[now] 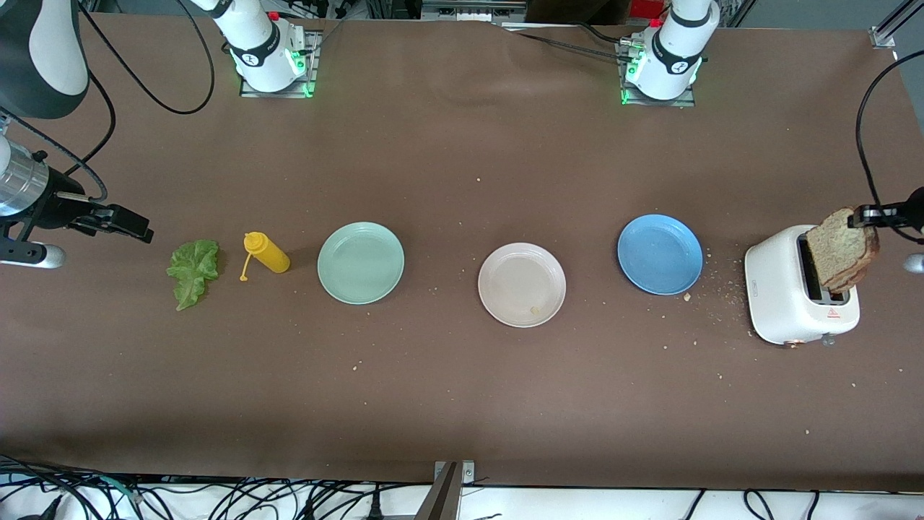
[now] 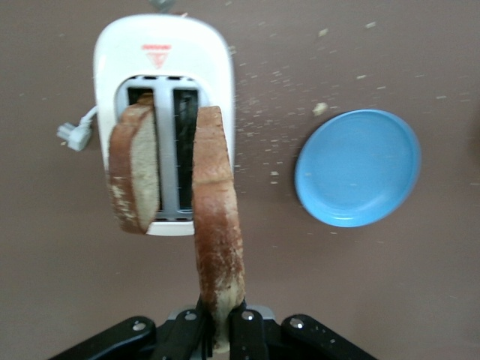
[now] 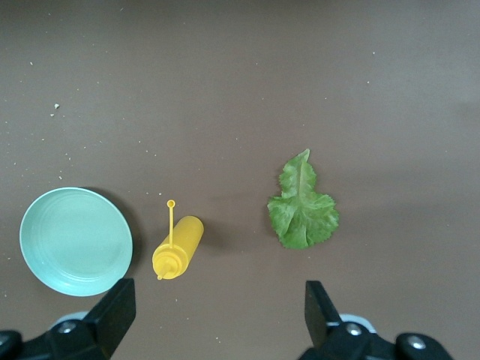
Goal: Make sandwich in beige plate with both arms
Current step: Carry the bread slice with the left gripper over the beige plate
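At the left arm's end of the tabletop, the left gripper [image 2: 221, 334] is clamped on a bread slice [image 2: 217, 232] over the white toaster [image 1: 783, 296], where a second slice [image 2: 136, 169] stands in a slot. The right gripper [image 3: 217, 315] hangs wide open and empty above the lettuce leaf [image 1: 193, 272] near the opposite end. The beige plate [image 1: 521, 284] sits bare mid-table.

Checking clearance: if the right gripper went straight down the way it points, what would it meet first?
Probably bare table, between the lettuce and the yellow bottle; the right gripper has open jaws, and depth is unclear.
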Robot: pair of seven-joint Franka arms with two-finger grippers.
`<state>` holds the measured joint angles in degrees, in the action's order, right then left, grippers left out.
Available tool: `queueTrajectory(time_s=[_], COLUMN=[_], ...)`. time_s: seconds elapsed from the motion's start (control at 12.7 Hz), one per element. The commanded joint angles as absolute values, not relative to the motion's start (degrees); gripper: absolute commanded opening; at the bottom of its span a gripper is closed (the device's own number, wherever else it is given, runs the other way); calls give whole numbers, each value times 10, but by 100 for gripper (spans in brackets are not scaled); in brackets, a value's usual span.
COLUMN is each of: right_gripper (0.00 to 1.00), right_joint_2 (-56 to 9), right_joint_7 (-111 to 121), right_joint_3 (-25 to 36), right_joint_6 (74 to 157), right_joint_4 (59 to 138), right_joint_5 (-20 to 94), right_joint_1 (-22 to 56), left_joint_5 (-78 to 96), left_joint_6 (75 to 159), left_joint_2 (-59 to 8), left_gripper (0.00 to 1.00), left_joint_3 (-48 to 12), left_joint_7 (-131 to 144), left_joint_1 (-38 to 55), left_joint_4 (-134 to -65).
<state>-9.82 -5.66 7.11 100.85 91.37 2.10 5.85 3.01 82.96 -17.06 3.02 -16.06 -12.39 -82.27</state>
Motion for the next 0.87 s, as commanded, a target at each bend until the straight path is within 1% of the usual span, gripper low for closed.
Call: queueTrajectory(time_s=[0.0,0.16,0.39,0.63,0.79], right_gripper=[100,100,100,100,100], right_joint_2=[-94,-94,-94,-95,-95], right_joint_7=[-60,-61,-61,-60,-59], right_joint_3=[71,71,71,71,71], right_joint_6=[1015,1016,1016,1016,1018], right_joint_4=[919,919,919,919,918], right_joint_5=[31,31,31,31,32], right_joint_1=[57,57,57,57,57], left_joint_5=[130,243,370,455,506], left_joint_6=[789,788,788,789,809], left_joint_2=[-178,-199,-246,-300,-336], left_gripper=[0,0,0,0,0], left_joint_3=[30,27,25,19,16], left_joint_7=[-150,-121,-101,-78,-76], left_joint_1=[-121,-111,-70,-24,17], left_joint_4=[-786,-788,-795,-794,-791])
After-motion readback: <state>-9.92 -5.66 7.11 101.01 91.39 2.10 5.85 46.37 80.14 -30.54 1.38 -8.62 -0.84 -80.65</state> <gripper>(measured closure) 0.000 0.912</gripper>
